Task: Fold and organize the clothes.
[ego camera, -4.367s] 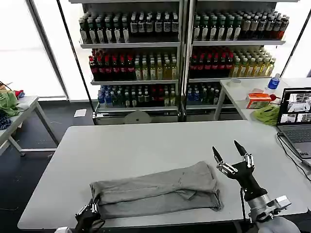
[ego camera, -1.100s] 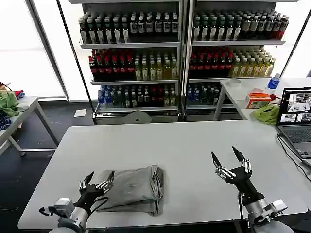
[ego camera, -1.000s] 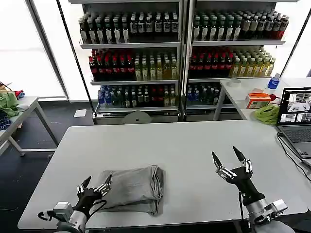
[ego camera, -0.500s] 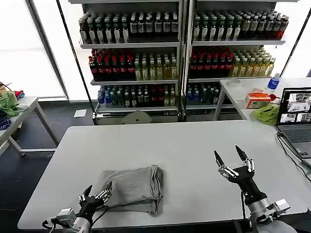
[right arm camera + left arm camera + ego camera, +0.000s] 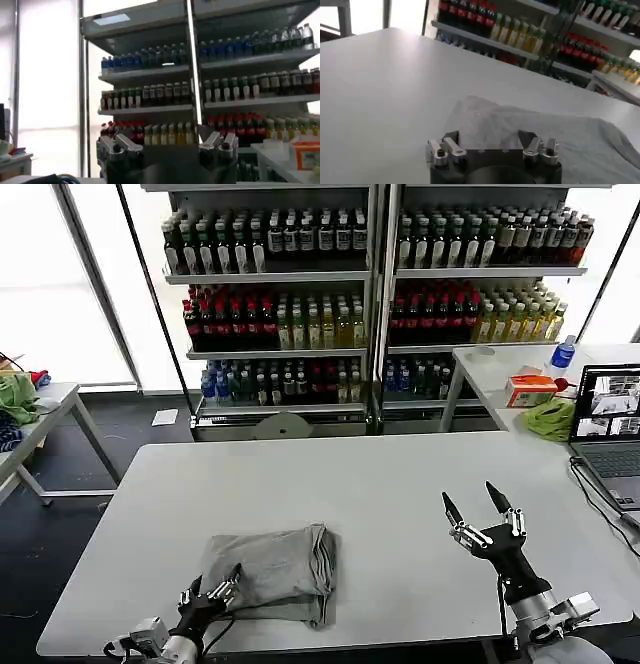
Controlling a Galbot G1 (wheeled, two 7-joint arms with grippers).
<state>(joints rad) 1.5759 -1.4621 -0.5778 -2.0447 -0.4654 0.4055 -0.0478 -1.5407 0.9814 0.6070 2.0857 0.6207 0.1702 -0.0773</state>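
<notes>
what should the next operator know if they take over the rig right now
Left pincer: open, holding nothing, at the table's near edge just off the near left corner of the shirt.
Right pincer: open, holding nothing, raised above the right side of the table, well clear of the shirt.
Grey shirt: folded into a compact bundle, lying flat on the white table, front left.
Done: the fold looks finished, though the right edge sits a little uneven.
Left: probably tidy that edge and move the bundle wherever folded clothes go.

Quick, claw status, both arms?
Left claw: open, holding nothing, at the folded grey shirt's near edge.
Right claw: open, empty, above the table.
</notes>
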